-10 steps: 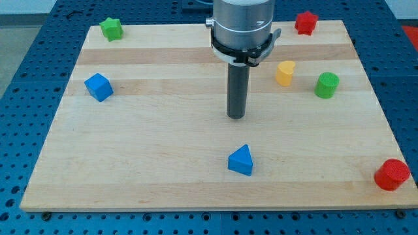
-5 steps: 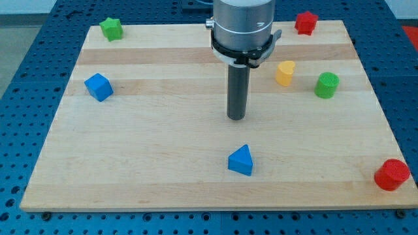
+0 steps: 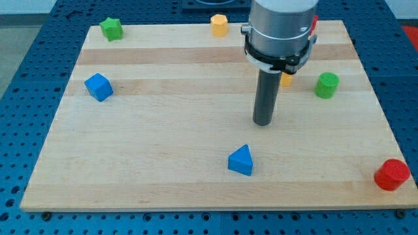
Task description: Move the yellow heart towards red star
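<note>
The yellow heart (image 3: 287, 79) sits on the wooden board in the upper right; only a sliver shows from behind my rod. The red star (image 3: 315, 24) is at the board's top right, almost wholly hidden by the arm's body. My tip (image 3: 263, 123) rests on the board below and to the left of the heart, a short way apart from it. The star lies above and to the right of the heart.
A green cylinder (image 3: 326, 85) stands right of the heart. A yellow hexagon (image 3: 219, 25) and a green star (image 3: 112, 29) lie along the top edge. A blue cube (image 3: 98, 87) is at left, a blue triangular block (image 3: 241, 160) at bottom centre, a red cylinder (image 3: 392, 174) at bottom right.
My rod has moved to the right and slightly down. It now covers most of the yellow heart and the red star, and has uncovered the yellow hexagon. No block has moved.
</note>
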`<state>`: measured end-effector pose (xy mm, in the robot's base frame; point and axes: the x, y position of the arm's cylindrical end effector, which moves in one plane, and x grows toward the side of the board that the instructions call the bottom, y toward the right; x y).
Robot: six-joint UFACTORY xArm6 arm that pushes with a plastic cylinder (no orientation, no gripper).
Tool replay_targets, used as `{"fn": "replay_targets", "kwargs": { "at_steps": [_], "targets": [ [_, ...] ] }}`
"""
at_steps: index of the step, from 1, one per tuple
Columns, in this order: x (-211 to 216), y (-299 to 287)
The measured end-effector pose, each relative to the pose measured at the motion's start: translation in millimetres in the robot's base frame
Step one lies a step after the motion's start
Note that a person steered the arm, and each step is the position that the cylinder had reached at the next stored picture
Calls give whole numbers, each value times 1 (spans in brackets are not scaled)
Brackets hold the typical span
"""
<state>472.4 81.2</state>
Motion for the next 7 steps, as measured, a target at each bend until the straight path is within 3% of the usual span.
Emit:
{"fn": "replay_targets", "kwargs": {
  "at_steps": [7],
  "targets": [
    [-97,44]
  ]
}}
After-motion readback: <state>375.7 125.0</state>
